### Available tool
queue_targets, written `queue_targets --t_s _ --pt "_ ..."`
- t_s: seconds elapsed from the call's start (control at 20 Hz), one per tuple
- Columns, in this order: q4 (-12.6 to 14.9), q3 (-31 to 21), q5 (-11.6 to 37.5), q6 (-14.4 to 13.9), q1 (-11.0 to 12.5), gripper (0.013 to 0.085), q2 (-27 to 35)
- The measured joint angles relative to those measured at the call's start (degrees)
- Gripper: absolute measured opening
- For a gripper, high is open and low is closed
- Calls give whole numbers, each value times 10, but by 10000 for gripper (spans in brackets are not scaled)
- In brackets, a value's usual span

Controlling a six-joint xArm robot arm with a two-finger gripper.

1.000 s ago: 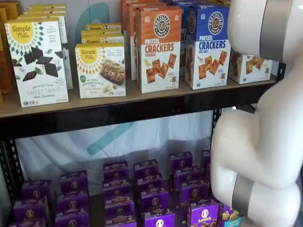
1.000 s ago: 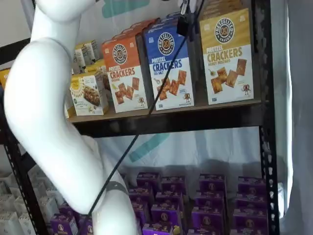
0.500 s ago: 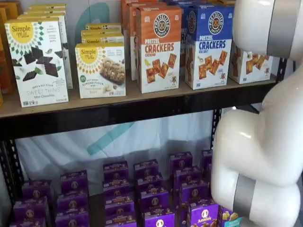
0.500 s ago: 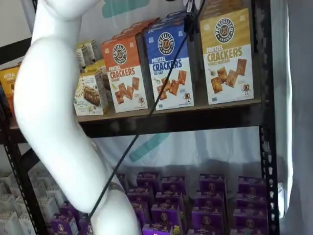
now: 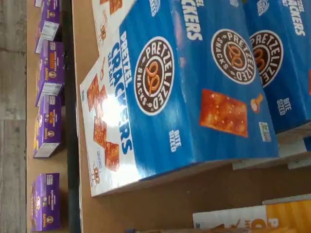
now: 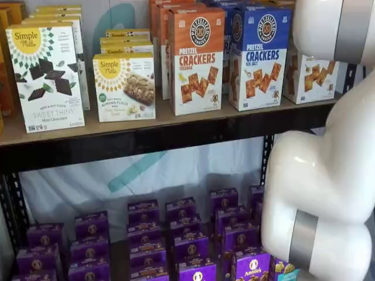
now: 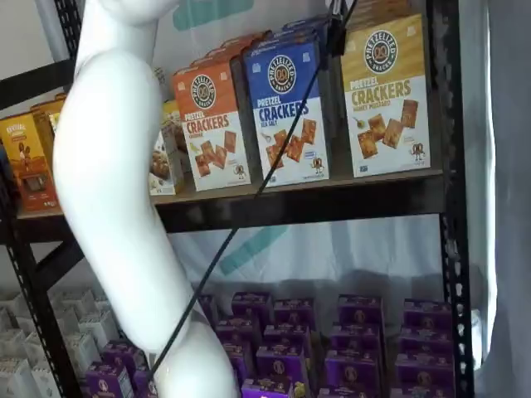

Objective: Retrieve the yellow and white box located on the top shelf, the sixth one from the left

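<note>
The white arm (image 7: pixel 116 191) fills the foreground. The end effector (image 7: pixel 335 33) shows only as a dark piece at the top edge, so I cannot tell whether its fingers are parted. It should shift sideways, past the blue-topped cracker box (image 7: pixel 289 116). The yellow and white box (image 7: pixel 387 98) stands just beside that blue box, upright at the end of the top shelf (image 7: pixel 315 199), with the orange-topped cracker box (image 7: pixel 211 124) beyond.

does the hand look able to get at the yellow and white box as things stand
Probably yes. The yellow and white box stands at the front edge of the top shelf with nothing before its face. The blue box stands close beside it, leaving little side room.
</note>
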State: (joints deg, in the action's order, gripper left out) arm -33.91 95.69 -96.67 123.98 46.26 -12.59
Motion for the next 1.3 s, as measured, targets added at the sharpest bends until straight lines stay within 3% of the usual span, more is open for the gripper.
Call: queue_targets --t_s 1.0,1.3 --pt "91 55 7 -11 -55 850 48" --pt "105 66 8 -12 -62 850 60"
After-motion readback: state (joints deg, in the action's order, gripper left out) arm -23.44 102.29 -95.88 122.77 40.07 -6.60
